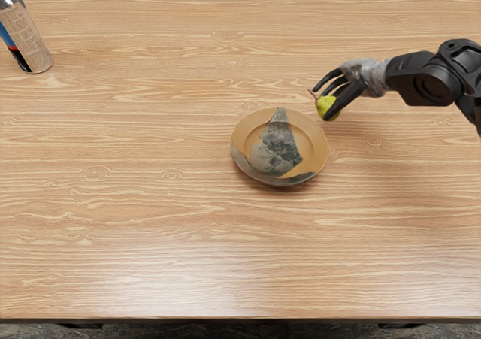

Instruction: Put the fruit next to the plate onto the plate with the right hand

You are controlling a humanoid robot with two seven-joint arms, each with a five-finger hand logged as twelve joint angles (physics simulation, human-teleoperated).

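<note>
A round tan plate (312, 140) with a grey-blue pattern lies on the wooden table a little right of centre. My right hand (335, 93) reaches in from the right edge and hangs just above and to the right of the plate's rim. Its dark fingers are curled around a small yellow-green fruit (325, 106), which shows between them. The fruit is beside the plate's upper right rim, not over its middle. No left arm appears.
A silver drinks can (22, 32) with a red and blue label stands at the far left back corner. Bare wooden tabletop (150, 226) spreads around the plate, and the table's front edge runs along the bottom.
</note>
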